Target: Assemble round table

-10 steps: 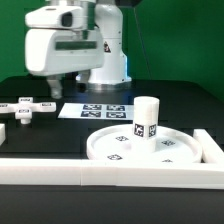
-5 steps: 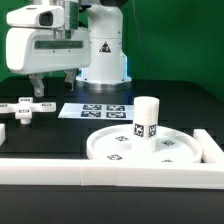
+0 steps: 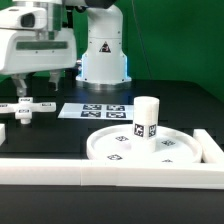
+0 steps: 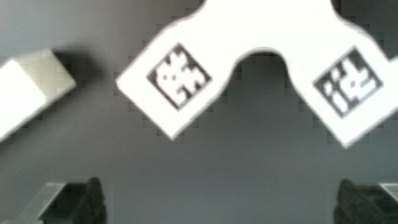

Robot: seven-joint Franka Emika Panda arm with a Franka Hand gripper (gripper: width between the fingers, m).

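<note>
The wide rimmed disc [image 3: 150, 150] lies on the table at the exterior view's right, with the short thick post [image 3: 146, 118] standing upright on it. The cross-shaped piece [image 3: 25, 108] lies on the table at the exterior view's left. My gripper [image 3: 38, 90] hangs beside it, above bare table, open and empty. In the wrist view the cross-shaped piece [image 4: 249, 35] shows two tagged arms beyond the gripper [image 4: 222, 205]. Both dark fingertips [image 4: 71, 200] stand wide apart with only bare table between them.
The marker board [image 3: 95, 111] lies behind the disc, in front of the robot base. A long white rail [image 3: 100, 172] runs along the front, and another rail [image 3: 211, 146] stands at the right. A separate white block [image 4: 27, 85] lies beside the cross-shaped piece.
My gripper has moved toward the exterior view's left and now hangs beside the cross-shaped piece. The disc and post have not moved.
</note>
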